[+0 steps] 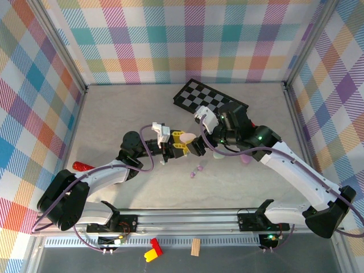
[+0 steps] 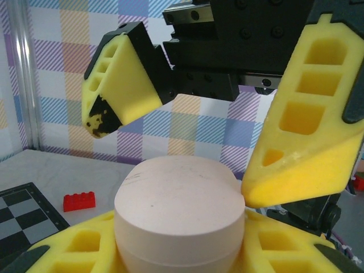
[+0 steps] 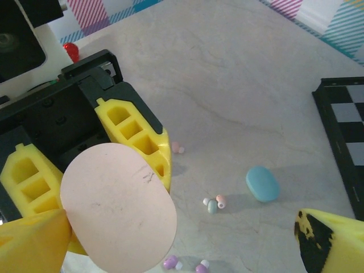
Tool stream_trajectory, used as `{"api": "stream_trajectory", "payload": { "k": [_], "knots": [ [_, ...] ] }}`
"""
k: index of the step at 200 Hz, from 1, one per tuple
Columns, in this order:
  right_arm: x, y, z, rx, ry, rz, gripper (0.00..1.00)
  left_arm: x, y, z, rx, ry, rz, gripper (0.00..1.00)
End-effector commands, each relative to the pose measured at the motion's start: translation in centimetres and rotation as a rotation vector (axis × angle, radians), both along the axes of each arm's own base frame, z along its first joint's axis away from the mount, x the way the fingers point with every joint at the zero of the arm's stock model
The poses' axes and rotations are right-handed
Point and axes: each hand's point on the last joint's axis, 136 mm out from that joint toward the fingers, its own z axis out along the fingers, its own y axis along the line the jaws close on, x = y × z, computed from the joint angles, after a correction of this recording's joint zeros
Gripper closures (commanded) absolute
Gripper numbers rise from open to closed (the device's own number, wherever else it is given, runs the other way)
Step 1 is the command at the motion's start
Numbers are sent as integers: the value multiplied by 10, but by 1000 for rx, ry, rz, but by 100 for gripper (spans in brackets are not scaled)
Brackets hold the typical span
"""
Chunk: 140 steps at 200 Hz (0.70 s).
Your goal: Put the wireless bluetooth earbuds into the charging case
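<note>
Pale marbled bench inside plaid walls, with a checkerboard far right. Left claw is clenched on the pink case mid-bench. Right claw is spread wide over it. Earbuds lie loose on the bench, just near of the case.

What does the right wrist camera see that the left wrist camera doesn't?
Right wrist camera: tiny earbuds scattered on the table and a blue case. Left wrist camera: a red brick beside the checkerboard. Both: the pink case gripped by the left claw, the open right claw, and the checkerboard.
</note>
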Motion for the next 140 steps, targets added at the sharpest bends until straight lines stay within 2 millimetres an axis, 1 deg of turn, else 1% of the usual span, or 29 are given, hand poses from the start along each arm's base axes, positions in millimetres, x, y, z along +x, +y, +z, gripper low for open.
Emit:
{"api": "stream_trajectory", "payload": {
  "k": [1, 17, 31, 55, 69, 96, 140],
  "knots": [
    [17, -12, 17, 32, -84, -117, 0, -16, 6, 21, -45, -88, -39, 63],
    [20, -13, 26, 84, -83, -151, 0, -17, 6, 20, -42, -90, -43, 63],
    [22, -12, 29, 95, -84, -156, 1, -18, 6, 19, -41, -90, -50, 63],
    [25, -9, 27, 88, -73, -161, 1, -21, 7, 21, -47, -94, -59, 63],
    [25, -8, 29, 92, -76, -157, 1, -23, 7, 22, -49, -97, -63, 63],
    [24, -6, 33, 111, -82, -135, 3, -26, 8, 22, -49, -94, -79, 63],
    [19, 1, 31, 132, -47, -74, 3, -30, 10, 27, -70, -101, -91, 63]
  ]
}}
